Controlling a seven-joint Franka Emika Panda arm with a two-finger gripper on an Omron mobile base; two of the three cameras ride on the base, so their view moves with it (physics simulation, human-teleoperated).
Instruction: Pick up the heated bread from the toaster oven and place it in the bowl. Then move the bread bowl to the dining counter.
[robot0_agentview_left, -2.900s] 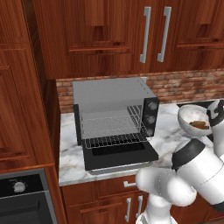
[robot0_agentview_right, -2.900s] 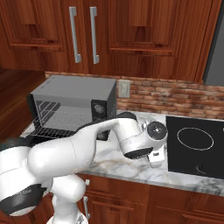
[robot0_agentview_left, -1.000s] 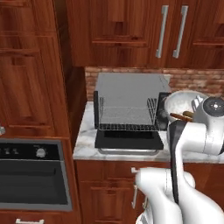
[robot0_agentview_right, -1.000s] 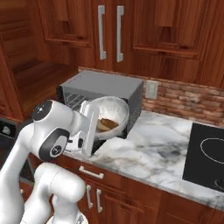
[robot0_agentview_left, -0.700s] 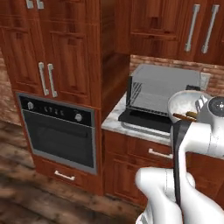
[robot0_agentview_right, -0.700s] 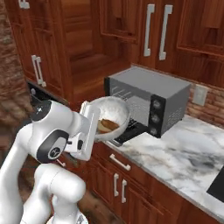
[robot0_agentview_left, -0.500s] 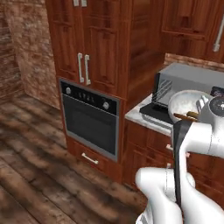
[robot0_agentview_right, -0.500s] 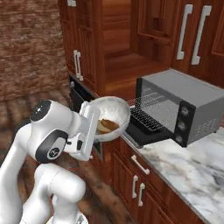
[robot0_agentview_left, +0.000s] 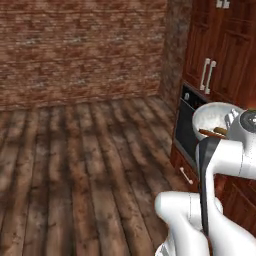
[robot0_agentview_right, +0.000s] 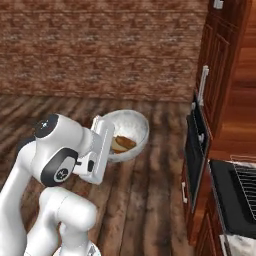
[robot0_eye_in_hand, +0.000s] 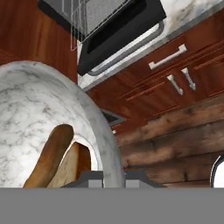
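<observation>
My gripper (robot0_agentview_right: 103, 134) is shut on the rim of the whitish marbled bowl (robot0_agentview_right: 129, 128) and holds it in the air in front of the arm. The golden-brown bread (robot0_agentview_right: 123, 144) lies inside the bowl. In the left base view the bowl (robot0_agentview_left: 214, 116) sits at the right, with the bread (robot0_agentview_left: 214, 132) showing over its rim. In the hand view the bowl's rim (robot0_eye_in_hand: 101, 127) runs between the fingertips of the gripper (robot0_eye_in_hand: 114, 177), and the bread (robot0_eye_in_hand: 53, 152) rests against the inner wall. The toaster oven (robot0_eye_in_hand: 114, 27) stands with its black door down, and its door (robot0_agentview_right: 234, 196) shows at the far right. The dining counter is out of view.
A black built-in oven (robot0_agentview_right: 196, 144) is set in tall wooden cabinets (robot0_agentview_left: 220, 50) on the right. Bare wooden floor (robot0_agentview_left: 75, 165) stretches left and ahead to a brick wall (robot0_agentview_right: 100, 45). Wooden drawers with metal handles (robot0_eye_in_hand: 175, 70) sit under the marble top.
The whole picture has swung left as the base turned: the toaster oven and cabinets slid off to the right, floor and brick wall came in. The bowl stays in the gripper.
</observation>
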